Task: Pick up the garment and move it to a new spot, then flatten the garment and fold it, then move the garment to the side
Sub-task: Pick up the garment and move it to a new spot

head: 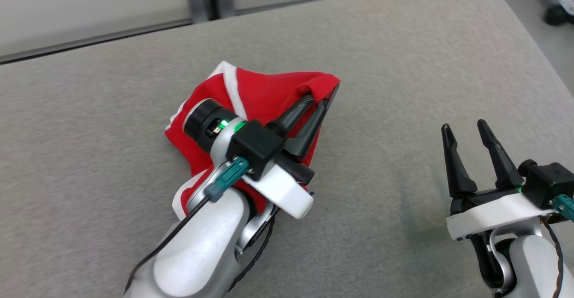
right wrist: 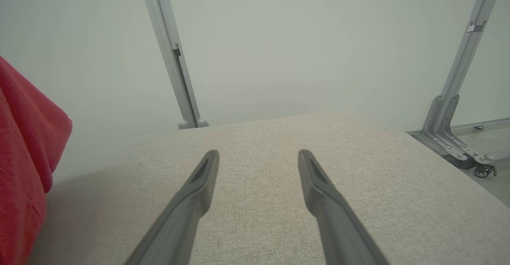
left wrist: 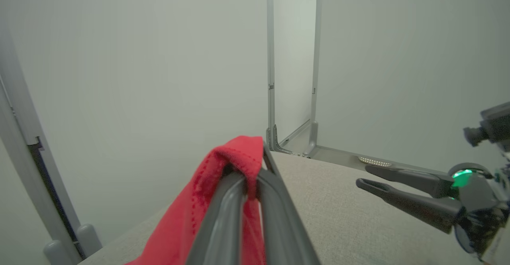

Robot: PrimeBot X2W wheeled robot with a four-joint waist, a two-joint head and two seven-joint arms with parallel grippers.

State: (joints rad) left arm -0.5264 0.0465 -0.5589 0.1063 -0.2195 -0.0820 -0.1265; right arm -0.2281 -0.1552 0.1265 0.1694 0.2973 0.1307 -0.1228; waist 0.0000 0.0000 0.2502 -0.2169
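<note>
The garment (head: 264, 96) is red with white stripes and hangs bunched over the grey padded surface, near its middle. My left gripper (head: 323, 92) is shut on the garment's upper right corner, and the cloth drapes down under my left wrist. Seen from the left wrist, the red hem (left wrist: 239, 155) folds over the closed fingertips of the left gripper (left wrist: 255, 169). My right gripper (head: 466, 130) stands open at the lower right, well apart from the garment, with nothing between its fingers. The right wrist view has the right gripper (right wrist: 259, 155) over bare fabric and the garment (right wrist: 24, 165) at the left edge.
The grey padded surface (head: 403, 65) curves down at its right end. Behind it runs a pale wall with grey metal posts (right wrist: 171, 53). A wheeled metal bracket (right wrist: 454, 137) stands on the floor off the right end. A dark object (head: 558, 13) sits at the top right.
</note>
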